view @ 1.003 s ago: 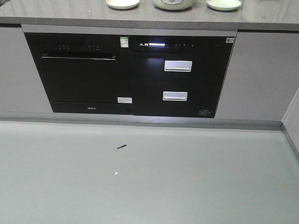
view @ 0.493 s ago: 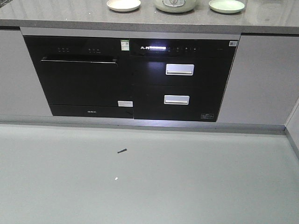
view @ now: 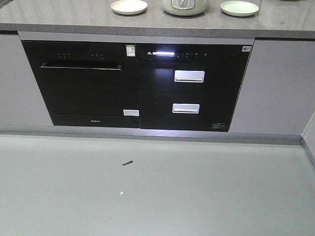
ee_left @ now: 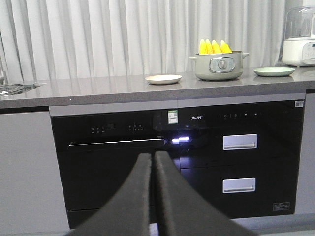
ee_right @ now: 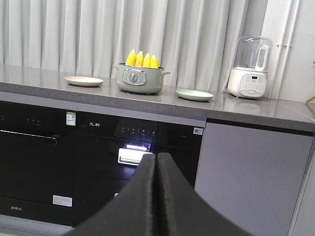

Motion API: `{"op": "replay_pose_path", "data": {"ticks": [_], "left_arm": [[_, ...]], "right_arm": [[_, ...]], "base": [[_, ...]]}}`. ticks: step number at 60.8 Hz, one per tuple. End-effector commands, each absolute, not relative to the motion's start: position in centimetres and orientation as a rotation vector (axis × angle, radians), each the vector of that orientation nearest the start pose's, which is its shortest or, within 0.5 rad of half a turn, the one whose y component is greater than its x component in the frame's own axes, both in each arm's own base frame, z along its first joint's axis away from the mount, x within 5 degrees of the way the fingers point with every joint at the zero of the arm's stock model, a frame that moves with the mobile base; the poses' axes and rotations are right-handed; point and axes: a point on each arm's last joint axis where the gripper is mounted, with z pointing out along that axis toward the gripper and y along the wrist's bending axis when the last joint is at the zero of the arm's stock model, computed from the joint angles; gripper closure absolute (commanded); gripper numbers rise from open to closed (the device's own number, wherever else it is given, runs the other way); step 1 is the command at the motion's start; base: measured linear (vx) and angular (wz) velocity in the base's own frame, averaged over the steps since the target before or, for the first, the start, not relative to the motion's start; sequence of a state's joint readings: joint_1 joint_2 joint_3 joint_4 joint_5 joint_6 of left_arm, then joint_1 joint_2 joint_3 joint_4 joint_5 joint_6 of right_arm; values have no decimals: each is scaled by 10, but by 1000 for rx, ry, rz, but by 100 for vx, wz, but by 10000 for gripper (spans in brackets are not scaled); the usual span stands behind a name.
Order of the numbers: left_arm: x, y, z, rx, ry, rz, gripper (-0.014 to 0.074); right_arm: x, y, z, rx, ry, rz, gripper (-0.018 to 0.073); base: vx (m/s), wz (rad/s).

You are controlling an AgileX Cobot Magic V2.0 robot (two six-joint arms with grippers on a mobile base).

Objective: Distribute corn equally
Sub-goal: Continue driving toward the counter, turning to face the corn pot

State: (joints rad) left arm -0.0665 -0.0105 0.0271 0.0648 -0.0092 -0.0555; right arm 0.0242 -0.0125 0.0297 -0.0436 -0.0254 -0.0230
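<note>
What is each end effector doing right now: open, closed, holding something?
Left end effector: closed, fingers pressed together, holding nothing.
Right end effector: closed, fingers pressed together, holding nothing.

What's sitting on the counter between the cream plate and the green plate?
A grey-green cooker pot with the corn standing upright in it, seen clearest in both wrist views.

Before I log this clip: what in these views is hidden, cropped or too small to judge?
The corn: wrist views show only tips; the pot wall hides the rest.
Front view: top edge crops the pot, no corn shown.
A dark scrap on the floor: too small to identify.
The left end effector and right end effector: shut fingers only; arms out of frame.
</note>
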Motion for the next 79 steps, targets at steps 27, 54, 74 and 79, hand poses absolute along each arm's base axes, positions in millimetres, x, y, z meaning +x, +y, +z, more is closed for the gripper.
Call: {"op": "replay_pose_path", "data": {"ticks": [27,54,74,79], "left_arm": [[54,-4,212,56,1405,-58,603],[54,-4,212,56,1405,-58,603],[54,-4,212,56,1405,-58,603],[54,-4,212,56,1405,-58,603]], "right_arm": [[55,2,211,-74,1395,-45,564],[55,2,211,-74,1395,-45,564],[55,2,211,-74,1395,-45,564],[55,2,211,-74,1395,-45,564]], "base": [[5,-1],[4,-1],[3,-1],[2,-1]]}}
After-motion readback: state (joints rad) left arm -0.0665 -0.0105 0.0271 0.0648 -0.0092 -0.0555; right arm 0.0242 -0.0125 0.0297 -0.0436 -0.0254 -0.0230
